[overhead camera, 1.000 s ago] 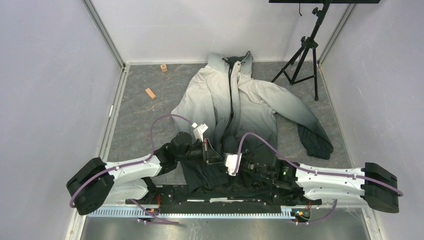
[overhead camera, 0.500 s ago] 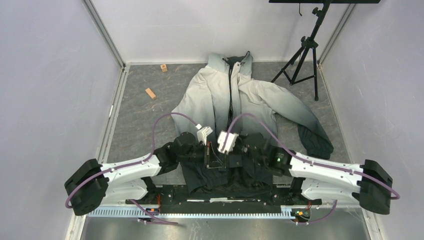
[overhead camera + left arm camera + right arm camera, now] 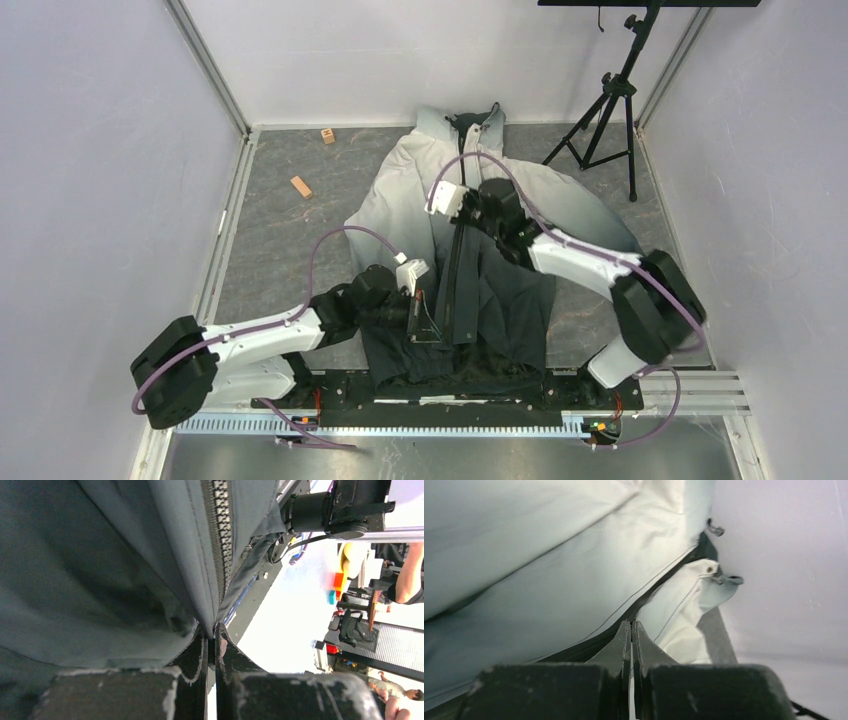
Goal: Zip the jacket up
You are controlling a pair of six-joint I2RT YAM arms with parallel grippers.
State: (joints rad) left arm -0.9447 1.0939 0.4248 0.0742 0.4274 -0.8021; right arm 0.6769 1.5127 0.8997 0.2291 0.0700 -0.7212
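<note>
The jacket (image 3: 400,190) lies flat on the table, pale grey at the collar (image 3: 470,122) and black at the hem. Its dark zipper (image 3: 452,290) runs closed from the hem up to mid-chest. My left gripper (image 3: 425,322) is shut on the dark hem fabric beside the zipper teeth (image 3: 220,530), fingertips pinching a fold (image 3: 211,630). My right gripper (image 3: 463,224) is at mid-chest, shut at the top of the closed zipper line (image 3: 631,624); the pull itself is hidden between the fingers. Above it the pale jacket fronts (image 3: 574,580) stay parted up to the collar.
A black tripod (image 3: 610,110) stands at the back right. Two small wooden blocks (image 3: 301,186) (image 3: 327,135) lie at the back left. White walls close in both sides. The metal mounting rail (image 3: 400,425) runs along the near edge.
My right gripper has travelled from the hem up the zipper line towards the collar, and the lower fronts now lie joined. My left gripper has kept its hold at the hem.
</note>
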